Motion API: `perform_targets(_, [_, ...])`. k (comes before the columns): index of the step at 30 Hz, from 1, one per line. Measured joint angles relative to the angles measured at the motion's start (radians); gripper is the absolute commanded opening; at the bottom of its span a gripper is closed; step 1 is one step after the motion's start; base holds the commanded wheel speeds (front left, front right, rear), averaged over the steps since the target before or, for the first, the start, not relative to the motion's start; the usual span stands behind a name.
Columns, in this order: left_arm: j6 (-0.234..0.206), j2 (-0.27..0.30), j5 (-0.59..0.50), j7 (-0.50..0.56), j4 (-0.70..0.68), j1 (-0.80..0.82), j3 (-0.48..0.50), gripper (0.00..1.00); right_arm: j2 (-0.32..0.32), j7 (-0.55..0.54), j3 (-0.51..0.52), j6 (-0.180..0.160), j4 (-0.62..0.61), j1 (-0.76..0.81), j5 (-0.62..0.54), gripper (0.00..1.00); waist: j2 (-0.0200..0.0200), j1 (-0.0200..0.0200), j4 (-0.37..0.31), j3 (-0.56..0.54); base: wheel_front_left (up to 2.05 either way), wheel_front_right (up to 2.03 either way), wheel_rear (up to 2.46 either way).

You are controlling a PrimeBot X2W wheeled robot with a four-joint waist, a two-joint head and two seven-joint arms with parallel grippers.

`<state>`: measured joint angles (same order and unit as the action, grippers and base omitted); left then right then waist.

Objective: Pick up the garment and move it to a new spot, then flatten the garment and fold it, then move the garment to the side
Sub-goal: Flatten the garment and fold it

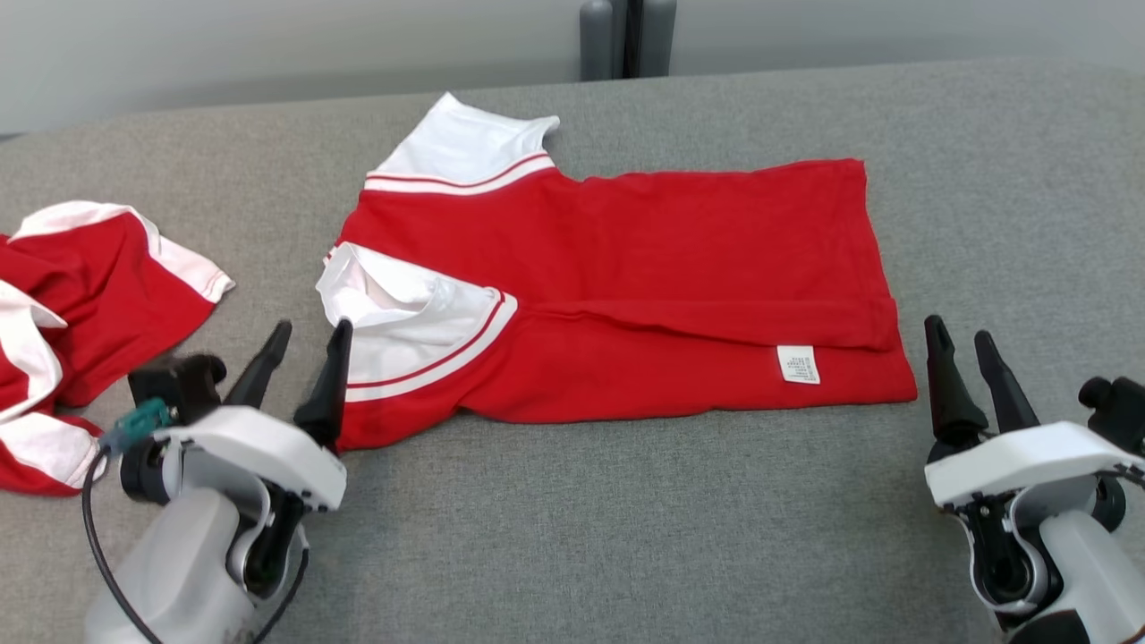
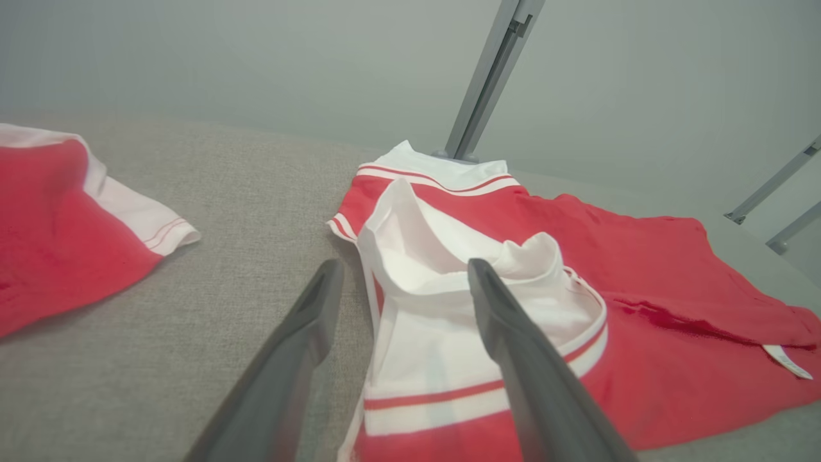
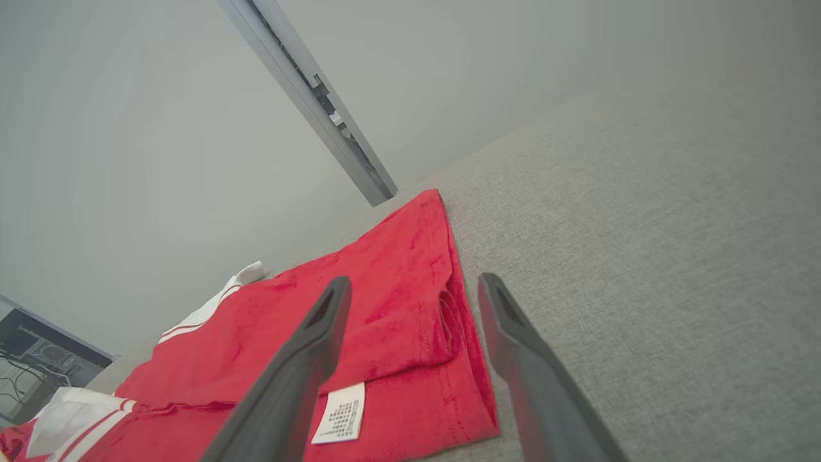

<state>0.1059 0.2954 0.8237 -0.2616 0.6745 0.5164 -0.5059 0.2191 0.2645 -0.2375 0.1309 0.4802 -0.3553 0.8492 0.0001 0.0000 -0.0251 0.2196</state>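
Observation:
The garment (image 1: 644,268) is a red shirt with white, red-striped sleeves, lying folded lengthwise across the middle of the grey table, a white care label near its right end. My left gripper (image 1: 309,335) stands open at the garment's near left corner, its fingers apart over the white sleeve (image 2: 436,282) and holding nothing. My right gripper (image 1: 962,335) is open just off the garment's right hem, empty. In the right wrist view the hem (image 3: 449,308) and label (image 3: 340,410) lie between and below the fingers.
A second red-and-white garment (image 1: 72,304) lies crumpled at the table's left edge, also seen as a red-and-white cloth (image 2: 70,224) in the left wrist view. A grey post (image 1: 626,36) stands behind the table's far edge. Bare grey table (image 1: 626,537) spreads in front and to the right.

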Motion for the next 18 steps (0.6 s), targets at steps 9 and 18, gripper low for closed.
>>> perform_targets(9, [-0.011,-0.004,-0.013,0.001,-0.042,-0.148,0.031,1.00,0.005,0.000,-0.026,0.000,0.022,0.077,-0.016,1.00,0.0000,0.0000,-0.002,-0.049,0.00,0.00,0.00])
perform_targets(18, [-0.045,-0.022,-0.008,0.046,-0.023,-0.143,0.018,1.00,0.000,0.000,-0.069,0.000,0.162,-0.004,-0.043,1.00,0.0000,0.0000,0.011,-0.007,0.00,0.00,0.00])
